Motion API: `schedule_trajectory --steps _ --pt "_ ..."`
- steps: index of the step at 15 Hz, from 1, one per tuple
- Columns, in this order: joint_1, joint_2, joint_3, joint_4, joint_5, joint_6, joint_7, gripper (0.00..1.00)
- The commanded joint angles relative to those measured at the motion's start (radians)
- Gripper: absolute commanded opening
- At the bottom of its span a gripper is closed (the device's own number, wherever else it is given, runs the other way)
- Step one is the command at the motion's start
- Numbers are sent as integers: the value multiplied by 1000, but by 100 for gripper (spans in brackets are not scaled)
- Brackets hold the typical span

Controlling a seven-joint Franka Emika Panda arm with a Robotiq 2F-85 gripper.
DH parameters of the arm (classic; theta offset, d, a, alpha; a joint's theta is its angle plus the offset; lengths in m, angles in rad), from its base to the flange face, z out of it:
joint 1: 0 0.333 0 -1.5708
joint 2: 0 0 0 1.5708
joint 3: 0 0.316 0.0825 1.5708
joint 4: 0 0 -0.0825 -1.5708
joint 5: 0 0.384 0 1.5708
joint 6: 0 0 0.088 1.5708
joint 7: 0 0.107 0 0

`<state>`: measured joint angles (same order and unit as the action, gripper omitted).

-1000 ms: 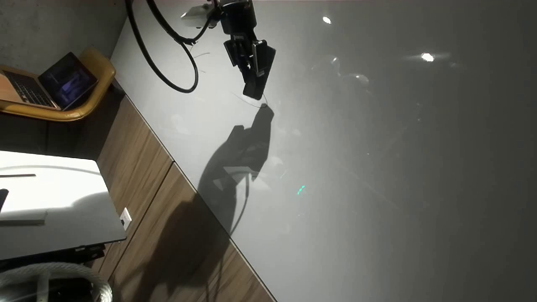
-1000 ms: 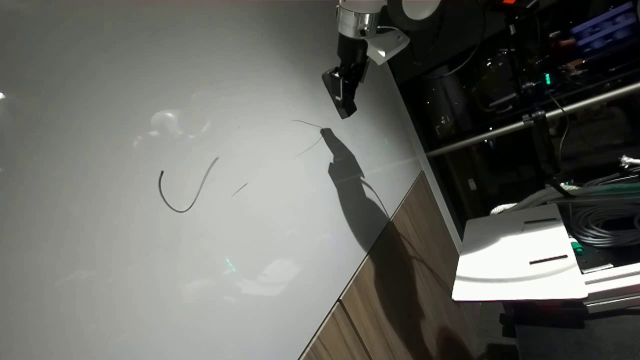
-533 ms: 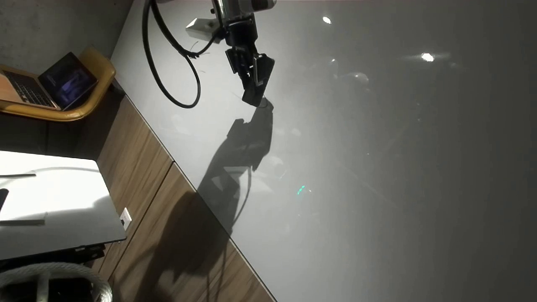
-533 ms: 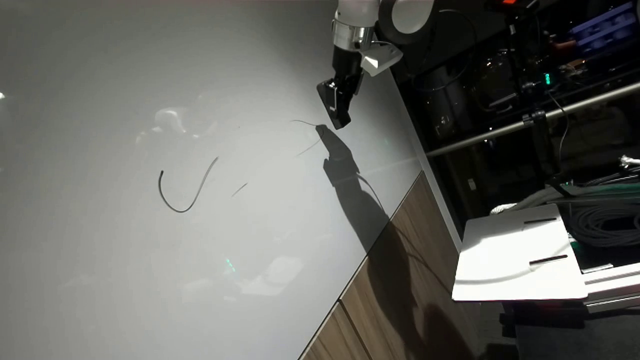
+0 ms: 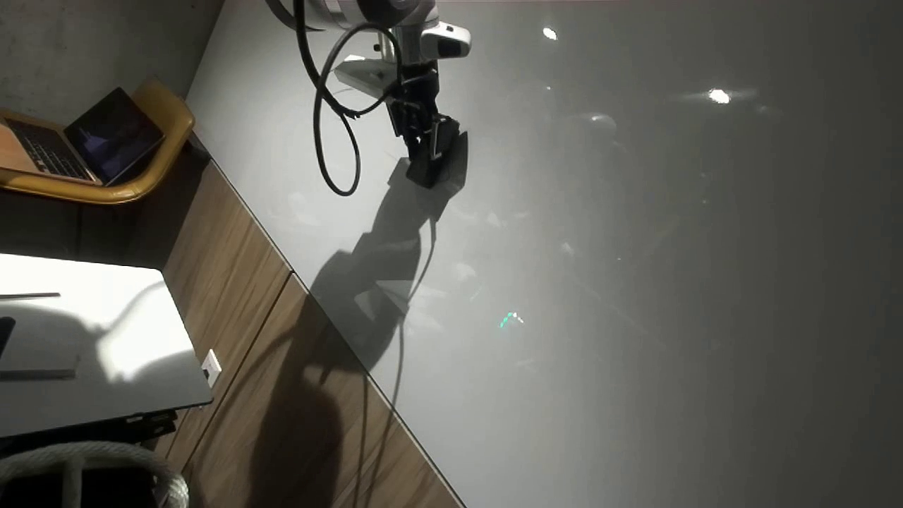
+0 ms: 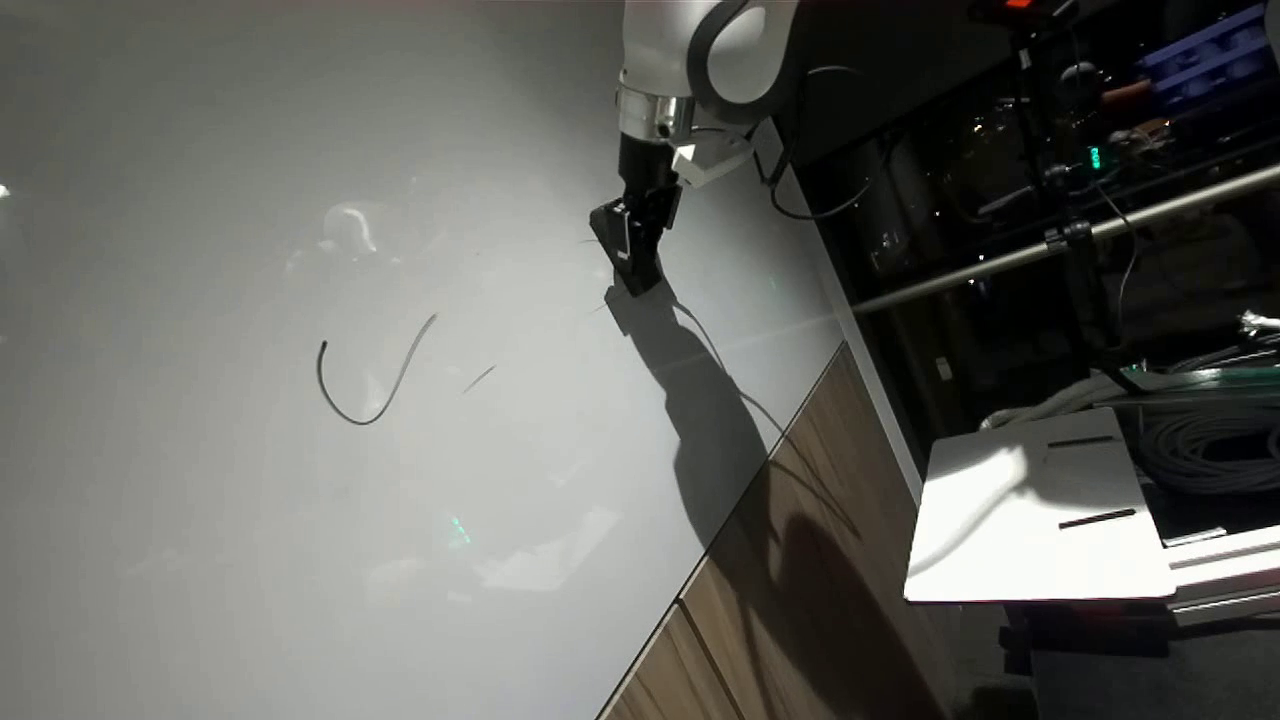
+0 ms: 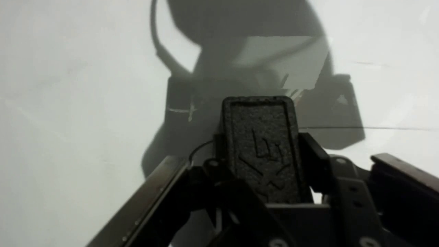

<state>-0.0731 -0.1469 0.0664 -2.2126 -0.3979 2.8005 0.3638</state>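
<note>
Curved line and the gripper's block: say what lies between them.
In an exterior view, a short stroke lies nearer the curved line, and faint lines show by the block.

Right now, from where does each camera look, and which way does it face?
An exterior view: outside the robot, facing the white board, laptop at picture left; the arm enters from the top.
An exterior view: also outside the robot, facing the white board, curved dark line at picture left; the arm enters from the top.
Wrist view: on the wrist, looking along the fingers, which grip the dark block, toward the white board.
Both exterior views share the arm, white board and wooden panels.
</note>
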Motion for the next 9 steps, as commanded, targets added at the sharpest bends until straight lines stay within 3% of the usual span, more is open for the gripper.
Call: schedule_trajectory --steps 1,4,9 --pt "25 82 -12 120 103 -80 -123 29" --pt "45 108 0 177 150 -149 -157 29" --pt "112 181 59 288 127 -253 -102 29"
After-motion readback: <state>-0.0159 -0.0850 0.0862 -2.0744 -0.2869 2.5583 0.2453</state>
